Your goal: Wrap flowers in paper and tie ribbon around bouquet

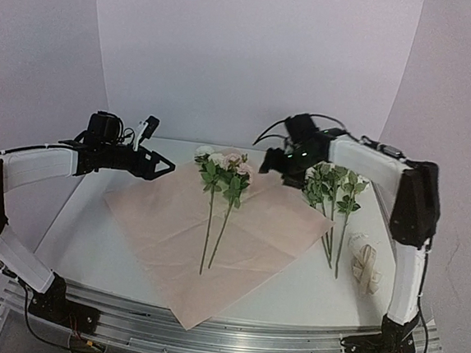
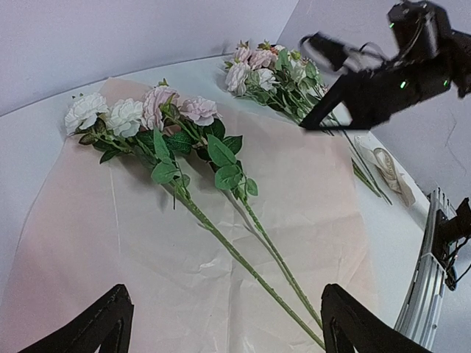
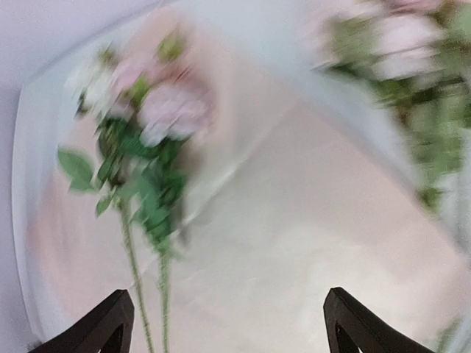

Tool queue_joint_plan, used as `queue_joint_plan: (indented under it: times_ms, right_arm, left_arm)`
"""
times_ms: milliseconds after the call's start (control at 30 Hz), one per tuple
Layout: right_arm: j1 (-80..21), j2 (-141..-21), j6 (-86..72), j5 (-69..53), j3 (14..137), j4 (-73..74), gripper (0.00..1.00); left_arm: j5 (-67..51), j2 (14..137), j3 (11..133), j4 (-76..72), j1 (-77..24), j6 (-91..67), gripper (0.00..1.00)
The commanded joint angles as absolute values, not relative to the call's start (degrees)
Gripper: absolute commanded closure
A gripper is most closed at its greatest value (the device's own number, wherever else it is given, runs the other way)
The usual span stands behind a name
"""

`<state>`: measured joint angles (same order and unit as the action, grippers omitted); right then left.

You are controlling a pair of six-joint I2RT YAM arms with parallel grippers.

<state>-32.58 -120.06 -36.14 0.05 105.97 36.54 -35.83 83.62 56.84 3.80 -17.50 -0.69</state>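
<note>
The pink paper [image 1: 213, 241] lies spread as a diamond on the table. Two stems of flowers [image 1: 223, 171] rest on it, blooms toward the far corner, stems running down its middle. In the left wrist view these flowers [image 2: 158, 118] cross the paper [image 2: 110, 243] diagonally. My left gripper [image 1: 162, 149] hovers open over the sheet's left side, nothing between its fingers [image 2: 103, 327]. My right gripper [image 1: 271, 163] hangs open above the paper's far right edge, just right of the blooms. Its own view is blurred, showing flowers [image 3: 147, 118] and paper [image 3: 294, 243]. The cream ribbon [image 1: 365, 264] lies bunched at the right.
More flowers [image 1: 335, 189] lie off the paper on the white table, between the sheet and the ribbon [image 2: 390, 165]. The left wrist view shows them [image 2: 268, 66] under the right gripper [image 2: 331, 81]. A metal rail [image 1: 221, 340] runs along the near edge; white walls enclose the table.
</note>
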Motion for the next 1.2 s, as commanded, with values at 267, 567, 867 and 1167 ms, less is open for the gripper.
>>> queue_joint_plan:
  times_ms: [267,567,867,1167]
  right_arm:
    - [-4.5,-120.8,-27.3,14.0,99.2,46.0,0.18]
    - [-2.5,-130.9,-27.2,10.8,104.0,45.0,0.44]
    - [-2.9,-121.5,-22.1,21.7,104.5,45.3,1.00]
    - [-23.7,-105.6,-17.8,20.1,116.3,44.7,1.00]
  left_arm:
    - [-36.7,84.7,59.8,1.5,-17.8,-4.0,0.13]
    - [-36.3,85.0,60.6,2.6,-17.8,-3.6,0.14]
    - [-38.2,85.5,62.4,2.7,-18.9,-2.4,0.16]
    - [-45.4,88.1,68.9,3.0,-24.6,-6.8,0.12]
